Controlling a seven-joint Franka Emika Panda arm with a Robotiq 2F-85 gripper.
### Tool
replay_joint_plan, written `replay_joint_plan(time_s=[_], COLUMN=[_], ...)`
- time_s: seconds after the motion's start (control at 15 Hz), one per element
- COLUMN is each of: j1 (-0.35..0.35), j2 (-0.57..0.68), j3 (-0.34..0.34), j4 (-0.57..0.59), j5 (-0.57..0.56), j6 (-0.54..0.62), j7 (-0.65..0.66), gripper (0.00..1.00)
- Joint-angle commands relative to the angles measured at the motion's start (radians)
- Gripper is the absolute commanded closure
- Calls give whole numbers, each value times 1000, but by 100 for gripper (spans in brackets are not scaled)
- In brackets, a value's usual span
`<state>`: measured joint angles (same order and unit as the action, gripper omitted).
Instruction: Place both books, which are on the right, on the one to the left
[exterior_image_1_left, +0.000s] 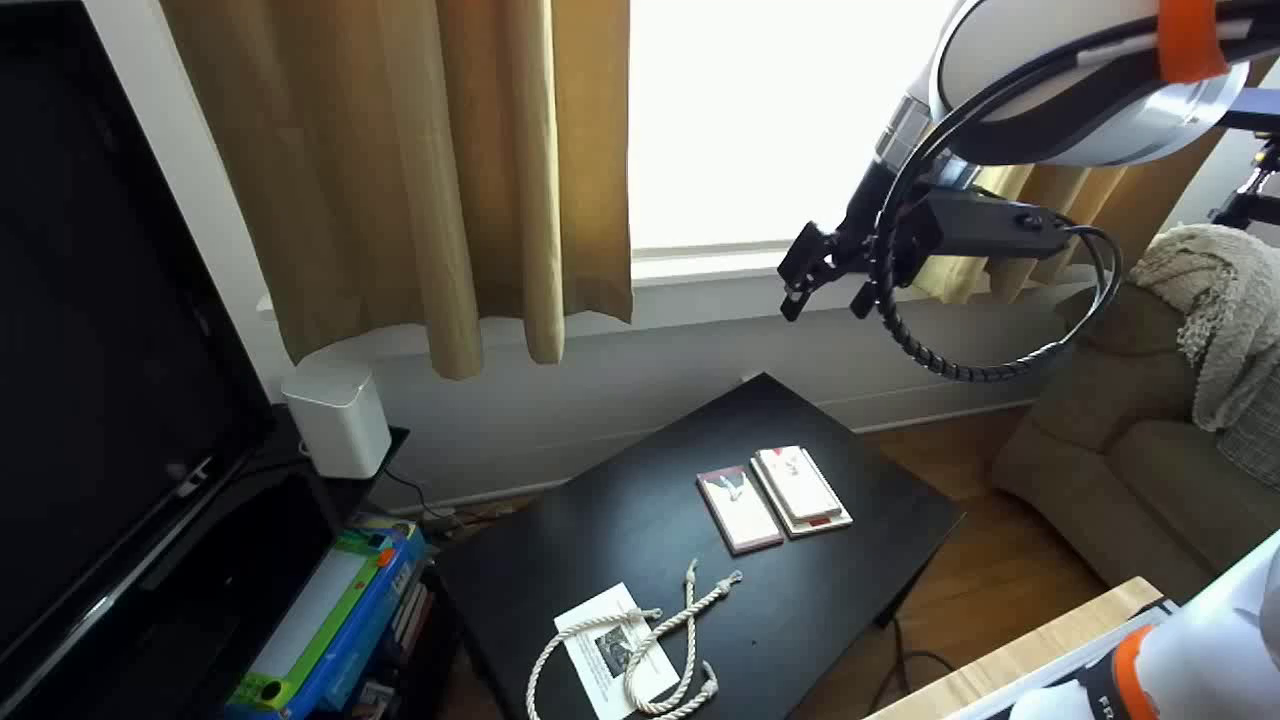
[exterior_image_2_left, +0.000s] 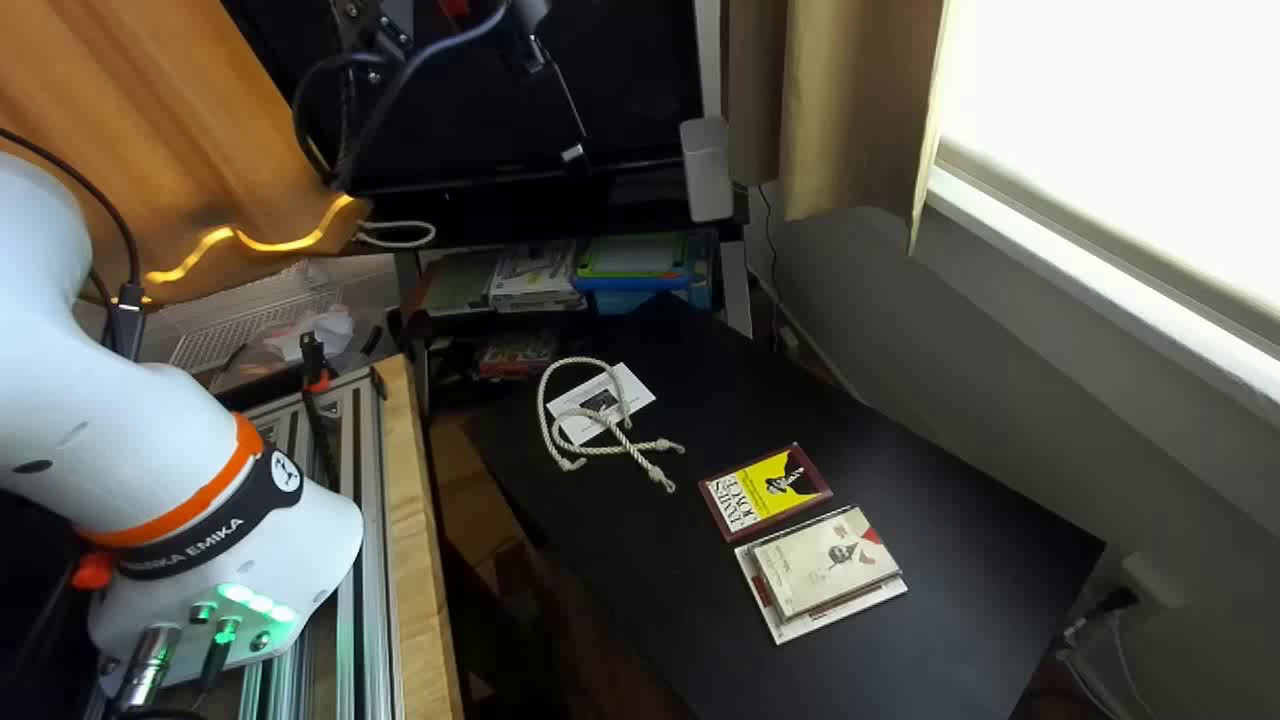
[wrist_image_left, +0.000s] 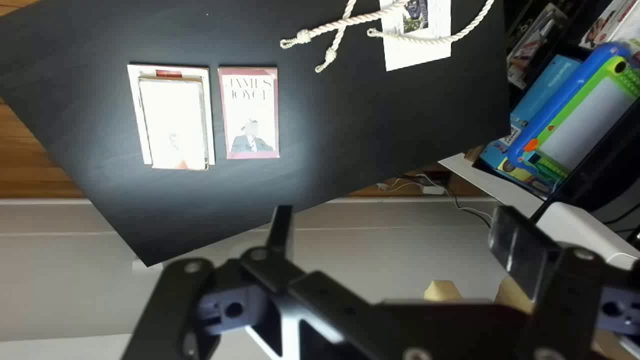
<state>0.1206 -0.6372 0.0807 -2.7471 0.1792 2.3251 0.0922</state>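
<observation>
A bright window (exterior_image_1_left: 780, 120) stands beyond the black table (exterior_image_2_left: 960, 640). On the table lies the James Joyce book (exterior_image_2_left: 766, 490), which I take for the one to the left, with nothing on top of it. Just beside it a pale book (exterior_image_2_left: 830, 560) rests on a larger book (exterior_image_2_left: 764, 592); I judge these to be the two on the right. By that reading nothing is done yet, and both must be carried over. My gripper (wrist_image_left: 396, 227) hangs high, well apart from them, spread wide and holding nothing.
</observation>
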Motion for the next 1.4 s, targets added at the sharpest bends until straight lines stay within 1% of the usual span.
replay_joint_plan(time_s=[0.0,0.47,0.53,0.6,0.67,0.8,1.0,1.13,1.33], j1=[0,0,-35,-57,-81,-140,-229,-267,-283], j2=[-1,-1,15,32,66,128,284,400,573], j3=[-1,-1,-3,-12,-32,-36,-8,9,22], j4=[2,2,8,12,22,40,96,140,234], j5=[-1,-1,-8,-11,-9,-31,-87,-153,-290], j6=[-4,-4,-2,3,2,19,65,114,131], j7=[0,0,41,55,63,106,221,304,450], gripper=[0,0,0,0,0,0,0,0,0])
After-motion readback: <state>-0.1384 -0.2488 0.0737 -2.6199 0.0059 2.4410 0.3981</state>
